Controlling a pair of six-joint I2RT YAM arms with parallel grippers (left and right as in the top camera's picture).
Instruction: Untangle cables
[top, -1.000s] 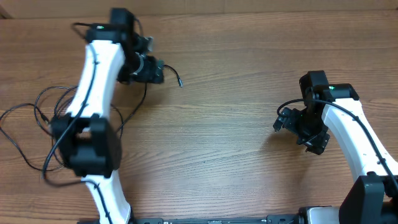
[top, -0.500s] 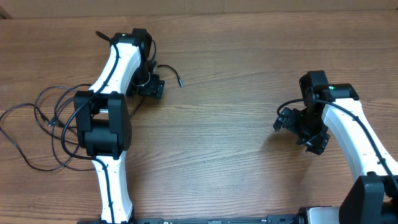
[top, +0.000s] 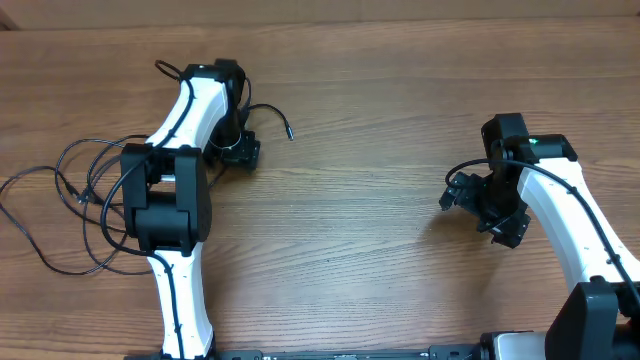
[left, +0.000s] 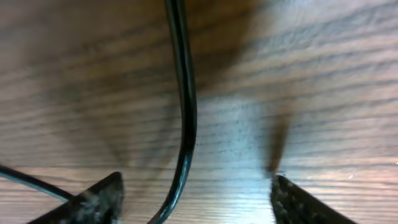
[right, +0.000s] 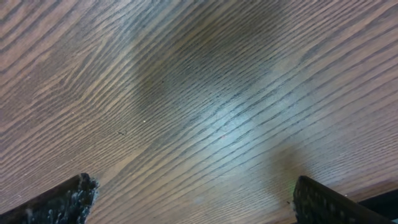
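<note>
Cables (top: 82, 196): thin black cords in loose overlapping loops on the left of the wooden surface (top: 380, 110), reaching the left border of the overhead view. How many cords there are cannot be told. Several loops pass under the left arm (top: 190, 110) and are hidden there. One strand runs on to the right past the arm and ends in a small plug (top: 289, 133), lying alone on bare wood. Left claw (top: 240, 150): low over the surface on the far left side, its fingertips hidden from above by its own body. In the left wrist view, the left claw (left: 198, 179) shows only two dark tips, cut off at the bottom border and blurred. Its jaws stand fairly wide. One cord (left: 186, 106) runs lengthwise between them, touching neither tip and not gripped. A second, thinner strand crosses the lower left corner. Right claw (top: 455, 197): on the right arm (top: 560, 210), well apart from every cord. In its own wrist view, the right claw (right: 193, 186) is spread wide over bare wood grain, holding and touching nothing. Open room: a broad bare stretch of surface lies between the two arms. The far edge shows along the top of the overhead view. The near edge is taken up by the arm bases.
</note>
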